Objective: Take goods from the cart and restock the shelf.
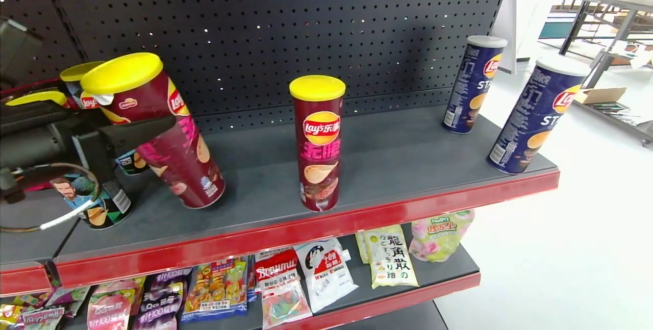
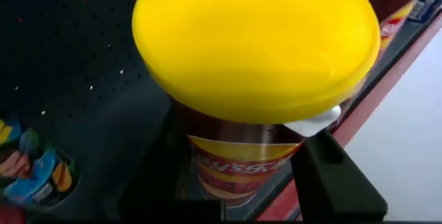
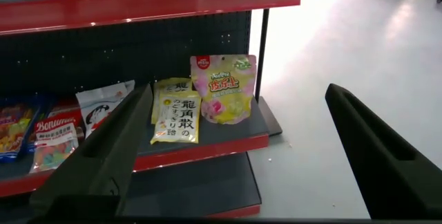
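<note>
- Between the fingers of your left hand (image 1: 160, 128) you have a maroon chip can (image 1: 178, 167) with a yellow lid (image 1: 121, 71). The hand is clenched on the can's upper body, with one finger across its front.
- Below that hand the can leans. Its lid is tipped to the hand's left and its base is out to the hand's right, low over the top shelf (image 1: 398, 167). You cannot tell whether the base touches the board.
- Seen from your left wrist, the yellow lid (image 2: 255, 41) is right up close. The dark fingers (image 2: 338, 182) flank the can body beneath it.
- To the right of that hand, well apart, a second maroon can (image 1: 320, 141) stands upright near the shelf's red front edge (image 1: 306, 233).
- Farther right again, the rear blue can (image 1: 474, 85) stands near the pegboard wall (image 1: 306, 24). The front blue can (image 1: 535, 116) stands at the shelf's right front corner.
- Behind the hand, to its left, are more yellow-lidded cans (image 1: 76, 72). A dark can (image 1: 97, 202) stands just behind the hand's body.
- Your right hand (image 3: 238, 89) is released, with its fingers spread wide.
- Beyond it, on the lower shelf (image 3: 228, 133), a pink-and-green bag (image 3: 224, 86), a yellow-and-white bag (image 3: 178, 113) and a white bag (image 3: 103, 103) sit side by side.
</note>
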{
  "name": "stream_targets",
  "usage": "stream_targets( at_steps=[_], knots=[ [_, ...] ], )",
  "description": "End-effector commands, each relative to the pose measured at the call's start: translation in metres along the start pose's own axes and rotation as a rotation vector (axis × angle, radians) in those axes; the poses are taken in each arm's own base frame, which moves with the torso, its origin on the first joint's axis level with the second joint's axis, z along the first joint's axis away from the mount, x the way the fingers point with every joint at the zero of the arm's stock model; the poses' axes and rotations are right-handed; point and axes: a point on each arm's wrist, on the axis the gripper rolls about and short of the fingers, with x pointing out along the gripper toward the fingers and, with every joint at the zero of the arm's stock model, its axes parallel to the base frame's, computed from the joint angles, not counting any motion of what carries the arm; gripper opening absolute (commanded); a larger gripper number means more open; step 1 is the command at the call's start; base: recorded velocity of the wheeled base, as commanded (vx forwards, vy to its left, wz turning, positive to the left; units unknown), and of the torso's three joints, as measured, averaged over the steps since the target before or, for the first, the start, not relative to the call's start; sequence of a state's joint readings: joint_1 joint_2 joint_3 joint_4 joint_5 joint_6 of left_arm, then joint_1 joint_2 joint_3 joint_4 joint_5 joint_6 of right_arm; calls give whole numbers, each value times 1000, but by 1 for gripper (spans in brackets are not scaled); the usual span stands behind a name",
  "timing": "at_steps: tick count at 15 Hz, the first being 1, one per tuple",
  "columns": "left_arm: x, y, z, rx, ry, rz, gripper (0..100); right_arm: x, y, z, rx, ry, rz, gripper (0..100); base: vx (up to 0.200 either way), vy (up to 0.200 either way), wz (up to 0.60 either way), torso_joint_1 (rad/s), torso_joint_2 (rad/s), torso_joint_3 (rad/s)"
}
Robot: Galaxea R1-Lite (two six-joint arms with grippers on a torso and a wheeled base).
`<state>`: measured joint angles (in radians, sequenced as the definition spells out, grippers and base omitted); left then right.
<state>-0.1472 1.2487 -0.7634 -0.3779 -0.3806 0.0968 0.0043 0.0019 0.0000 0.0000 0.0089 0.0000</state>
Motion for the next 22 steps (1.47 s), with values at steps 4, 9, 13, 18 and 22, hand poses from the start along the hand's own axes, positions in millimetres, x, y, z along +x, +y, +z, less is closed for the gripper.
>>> stream_targets(
  at_steps=[4, 9, 13, 18, 22],
  knots=[
    [39, 6, -16, -30, 68, -44, 0, 0, 0, 0, -2, 0, 1, 100, 0, 0, 0, 0, 0, 0],
    [67, 16, -6, -24, 53, -49, 0, 0, 0, 0, 0, 0, 1, 100, 0, 0, 0, 0, 0, 0],
    [106, 10, 12, -8, 12, -108, 0, 0, 0, 0, 0, -2, 1, 100, 0, 0, 0, 0, 0, 0],
    [146, -2, 6, -7, 30, -166, 0, 0, 0, 0, -2, 0, 1, 100, 0, 0, 0, 0, 0, 0],
    [180, -1, 4, -6, 24, -181, 0, 0, 0, 0, -2, -2, 1, 100, 0, 0, 0, 0, 0, 0]
  ],
)
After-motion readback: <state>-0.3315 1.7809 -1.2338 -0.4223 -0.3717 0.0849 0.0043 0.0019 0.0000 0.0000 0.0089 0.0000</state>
